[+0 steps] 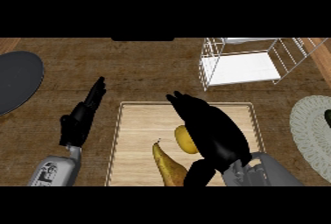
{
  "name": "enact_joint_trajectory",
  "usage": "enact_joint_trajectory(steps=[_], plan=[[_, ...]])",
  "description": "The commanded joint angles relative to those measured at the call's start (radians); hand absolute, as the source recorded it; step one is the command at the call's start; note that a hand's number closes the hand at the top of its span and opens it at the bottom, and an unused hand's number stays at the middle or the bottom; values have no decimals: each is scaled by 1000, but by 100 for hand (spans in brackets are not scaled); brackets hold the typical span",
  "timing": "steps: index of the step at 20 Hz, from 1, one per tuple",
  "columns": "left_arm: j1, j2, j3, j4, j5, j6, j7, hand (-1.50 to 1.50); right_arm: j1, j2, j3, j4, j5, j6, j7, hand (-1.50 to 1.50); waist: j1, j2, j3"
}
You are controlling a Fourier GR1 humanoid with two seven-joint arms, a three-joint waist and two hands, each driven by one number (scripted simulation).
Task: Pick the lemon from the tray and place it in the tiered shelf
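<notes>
Lemon (184, 140): on the wooden tray (139, 127), near its middle, its right side hidden by the right hand.
Pear (167, 165): just beside the lemon, nearer the tray's front edge.
Right hand (213, 131): over the tray, fingers stretched toward its far edge, thumb spread low (not closed round the lemon).
Left hand (81, 118): left of the tray, fingers straight, holding nothing.
Shelf (239, 70): white wire, beyond the tray's far right corner.
</notes>
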Motion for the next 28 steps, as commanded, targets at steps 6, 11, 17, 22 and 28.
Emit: enact_joint_trajectory(steps=[6, 11, 17, 22, 28], plan=[[-25, -29, 12, 11, -15, -13, 28, 0, 33, 60, 20, 35, 78, 84, 95, -150, -2, 0, 0], [32, -33, 5, 18, -41, -23, -38, 0, 17, 72, -11, 119, 117, 93, 34, -150, 3, 1, 0], [0, -63, 16, 21, -66, 1, -5, 0, 69, 82, -7, 166, 207, 87, -52, -150, 1, 2, 0], [35, -33, 52, -68, -32, -62, 24, 0, 100, 96, -64, 156, 244, 142, -80, -150, 2, 1, 0], [72, -78, 29, -51, -88, -37, -14, 0, 136, 131, -70, 287, 359, 83, -226, -150, 4, 1, 0]])
